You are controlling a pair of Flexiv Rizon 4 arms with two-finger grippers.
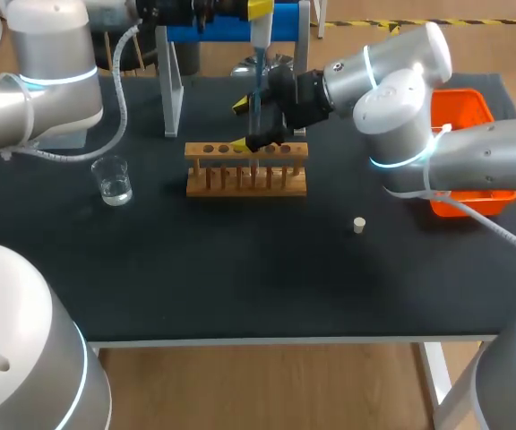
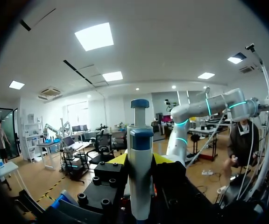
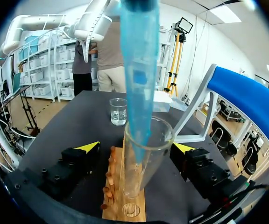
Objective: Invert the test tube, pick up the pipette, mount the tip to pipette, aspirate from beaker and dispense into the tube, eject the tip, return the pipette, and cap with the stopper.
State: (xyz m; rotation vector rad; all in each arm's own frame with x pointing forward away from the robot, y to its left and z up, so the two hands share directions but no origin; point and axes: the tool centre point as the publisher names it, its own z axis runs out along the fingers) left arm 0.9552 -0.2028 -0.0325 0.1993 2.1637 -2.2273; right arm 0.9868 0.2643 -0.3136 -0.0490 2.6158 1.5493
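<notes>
Glass test tube [image 3: 141, 168] stands upright in the wooden rack [image 3: 112, 205], with the blue pipette tip [image 3: 139, 70] lowered into its mouth. The right gripper [image 3: 137, 148] is released, its yellow fingers wide on either side of the tube, one clearly apart from the glass. The left gripper [image 2: 140, 159] grasps the pipette [image 2: 140, 140] upright above. The beaker [image 1: 113, 182] sits well apart from the rack, and the stopper [image 1: 358, 225] lies on the table [image 1: 240, 269].

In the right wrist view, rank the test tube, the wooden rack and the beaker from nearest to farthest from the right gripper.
1. Test tube, between the fingers of the right gripper.
2. Wooden rack, just under the gripper.
3. Beaker, farther ahead, beyond the rack.
</notes>
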